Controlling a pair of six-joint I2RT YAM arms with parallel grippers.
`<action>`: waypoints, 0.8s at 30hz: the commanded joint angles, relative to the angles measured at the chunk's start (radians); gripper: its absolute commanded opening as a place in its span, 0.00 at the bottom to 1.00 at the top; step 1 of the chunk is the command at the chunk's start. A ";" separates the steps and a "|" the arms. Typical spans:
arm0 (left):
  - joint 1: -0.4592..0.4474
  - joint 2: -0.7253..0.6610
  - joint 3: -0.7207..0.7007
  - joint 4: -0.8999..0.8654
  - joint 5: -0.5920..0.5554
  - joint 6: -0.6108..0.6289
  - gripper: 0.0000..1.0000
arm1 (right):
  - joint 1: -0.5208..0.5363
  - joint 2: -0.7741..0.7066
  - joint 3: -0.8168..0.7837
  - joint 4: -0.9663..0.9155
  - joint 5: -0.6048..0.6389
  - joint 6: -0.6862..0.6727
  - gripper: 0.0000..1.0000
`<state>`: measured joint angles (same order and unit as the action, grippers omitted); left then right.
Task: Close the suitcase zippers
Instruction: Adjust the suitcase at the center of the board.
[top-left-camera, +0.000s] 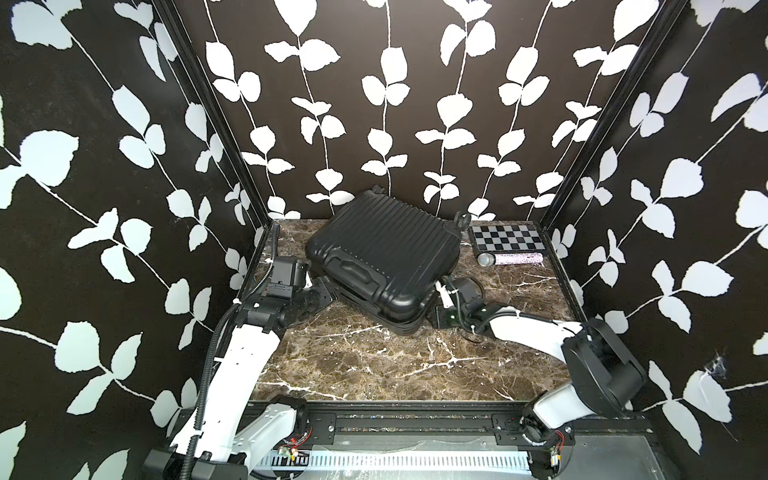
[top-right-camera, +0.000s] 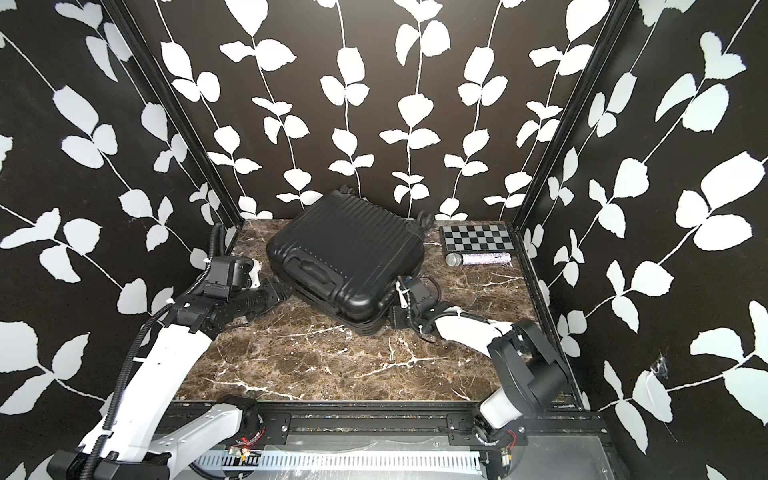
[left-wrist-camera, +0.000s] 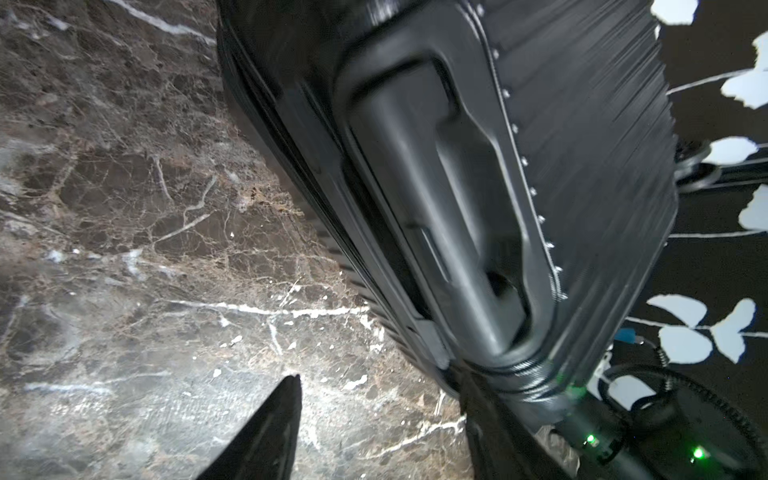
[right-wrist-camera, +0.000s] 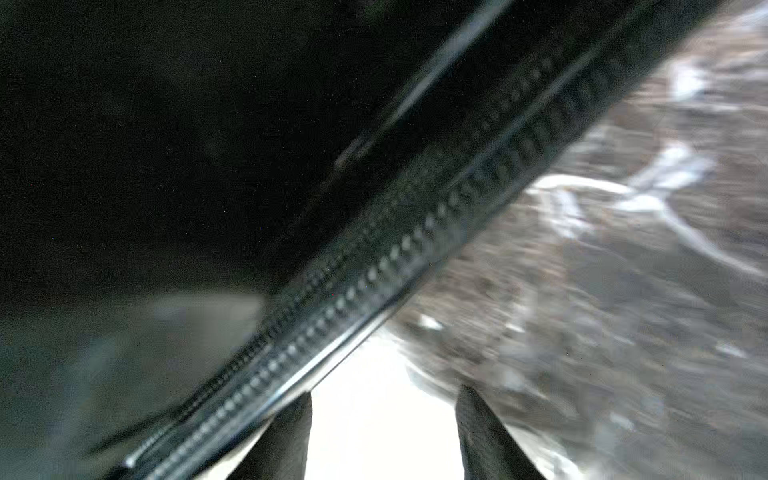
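Where the left gripper (left-wrist-camera: 380, 376) stood: its two dark, tapered fingers (left-wrist-camera: 274, 424) were spread wide, with only veined marble between them. One lay at the near corner of the case; whether it touched could not be told.
Right gripper (right-wrist-camera: 384, 392): two black pointed fingers (right-wrist-camera: 286, 436) were held apart, pinching nothing, over a glaring white patch of tabletop. One tip sat right at the edge of the zipper track.
Zippers (right-wrist-camera: 415, 232): a black track ran diagonally along the seam, with two rows of small, even teeth side by side. It was too blurred to tell whether they were meshed.
Handle (left-wrist-camera: 457, 216): a smooth moulded grip lay in a rounded recess, with a row of small pale rivets alongside.
Suitcase (top-left-camera: 386, 253) (top-right-camera: 345, 245): the black, ribbed hard shell lay flat and skewed at the back middle of the table, between the two grippers. Its handle side was turned toward the left arm (top-left-camera: 249, 353).
Wheels (top-left-camera: 460, 219): small and black, they sat at the far end of the case near the back wall.
Right arm (top-left-camera: 532, 328): white-shelled, it lay low and reached in toward the case's near right side.
Table (top-left-camera: 374, 365): polished brown marble with white veins.
Checkerboard (top-left-camera: 505, 237): a flat grey-and-black board lay in the back right corner.
Microphone (top-left-camera: 509, 259): with a silver mesh head and glittery barrel, it lay just in front of the board.
Walls (top-left-camera: 374, 104): black with white leaf vines.
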<state>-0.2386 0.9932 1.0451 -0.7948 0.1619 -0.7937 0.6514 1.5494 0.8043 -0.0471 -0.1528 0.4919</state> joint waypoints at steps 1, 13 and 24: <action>-0.005 0.020 0.034 0.037 -0.073 -0.088 0.64 | 0.048 0.043 0.065 0.123 -0.003 0.019 0.55; -0.006 0.294 0.274 -0.096 -0.309 -0.024 0.67 | 0.134 0.131 0.134 0.159 0.024 0.038 0.55; -0.005 0.508 0.412 -0.099 -0.327 0.000 0.65 | 0.127 -0.034 0.054 0.072 0.169 -0.005 0.59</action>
<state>-0.2401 1.4883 1.4258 -0.8700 -0.1505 -0.7975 0.7807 1.5600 0.8684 0.0353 -0.0456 0.5079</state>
